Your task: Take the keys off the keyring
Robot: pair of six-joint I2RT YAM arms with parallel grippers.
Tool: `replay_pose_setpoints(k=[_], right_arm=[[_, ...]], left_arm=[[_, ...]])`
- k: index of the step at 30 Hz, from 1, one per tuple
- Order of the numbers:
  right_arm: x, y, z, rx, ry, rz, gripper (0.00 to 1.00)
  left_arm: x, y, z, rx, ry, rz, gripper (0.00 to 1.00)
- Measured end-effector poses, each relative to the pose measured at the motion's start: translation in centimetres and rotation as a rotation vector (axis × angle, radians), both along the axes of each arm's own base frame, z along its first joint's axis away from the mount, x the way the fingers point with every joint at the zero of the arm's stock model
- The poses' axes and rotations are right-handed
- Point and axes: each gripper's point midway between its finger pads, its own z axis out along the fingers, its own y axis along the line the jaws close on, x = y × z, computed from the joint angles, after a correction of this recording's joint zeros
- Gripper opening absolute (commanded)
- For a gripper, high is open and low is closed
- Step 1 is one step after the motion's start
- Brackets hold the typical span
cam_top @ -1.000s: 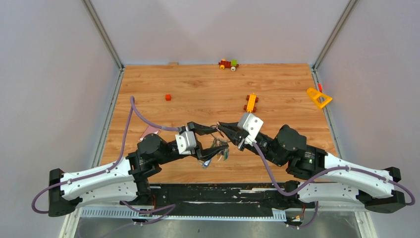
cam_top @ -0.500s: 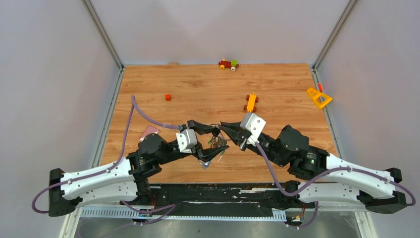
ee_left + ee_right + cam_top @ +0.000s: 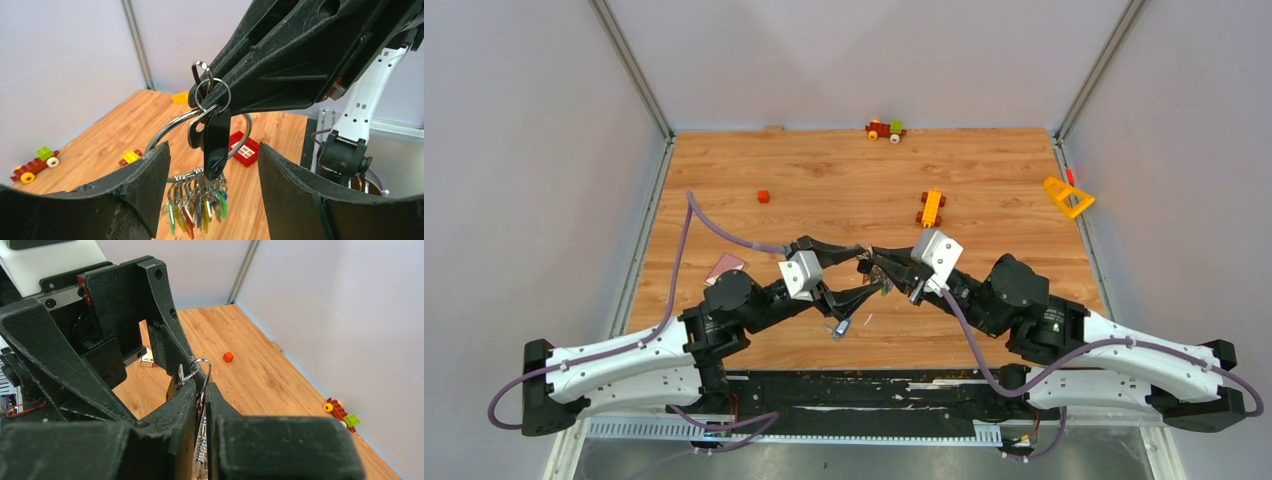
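My right gripper [image 3: 202, 388] is shut on the silver keyring [image 3: 169, 126] and holds it in the air above the table. Small silver rings [image 3: 212, 93] and a black tag [image 3: 216, 145] hang at its tip. The keys [image 3: 196, 207], a bunch with green, yellow, red and blue tags, dangle from the bottom of the loop. My left gripper [image 3: 212, 151] is open, with one finger on each side of the loop and touching nothing. In the top view the two grippers meet at mid-table, left [image 3: 856, 272] and right [image 3: 876, 259]. A small blue-tagged piece [image 3: 842, 328] lies below them.
A red cube [image 3: 763, 196], a yellow and red brick [image 3: 931, 207], a toy brick car [image 3: 885, 129] at the back edge and an orange triangle piece [image 3: 1067, 197] at the right wall. A pink card [image 3: 725, 267] lies at the left. A red plate [image 3: 244, 148] sits under the right arm.
My left gripper has opened wider, so that its fingers straddle the keyring. The right gripper, still shut on the ring, has shifted slightly.
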Motion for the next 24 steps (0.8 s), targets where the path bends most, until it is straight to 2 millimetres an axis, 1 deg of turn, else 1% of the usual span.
replay_pose_setpoints(k=[5,7,9,13,15,18,21,24], right_arm=[[0.1,0.2,-0.6,-0.010,0.003,-0.003,0.00],[0.1,0.3,-0.7,-0.010,0.003,-0.004,0.00],[0.1,0.3,-0.7,-0.011,0.003,-0.003,0.00],[0.1,0.3,-0.6,-0.006,0.002,0.000,0.00],[0.1,0.3,-0.6,-0.007,0.002,0.001,0.00],[0.1,0.3,-0.7,-0.009,0.003,0.001,0.00],[0.1,0.3,-1.2,-0.018,0.006,-0.003,0.00],[0.3,0.1,-1.3,-0.016,0.006,-0.016,0.00]], left_arm=[[-0.1,-0.4,-0.4,0.010,0.006,-0.010,0.71],[-0.2,-0.6,-0.5,0.011,0.006,-0.022,0.69],[-0.4,-0.8,-0.4,0.010,0.004,-0.035,0.65],[-0.6,-0.9,-0.1,-0.002,-0.001,-0.048,0.54],[-0.6,-0.8,0.1,-0.013,-0.002,-0.049,0.44],[-0.7,-0.8,0.4,-0.023,-0.001,-0.052,0.20],[-0.7,-0.8,0.5,-0.027,-0.004,-0.055,0.01],[-0.8,-0.8,0.5,-0.028,-0.001,-0.058,0.00]])
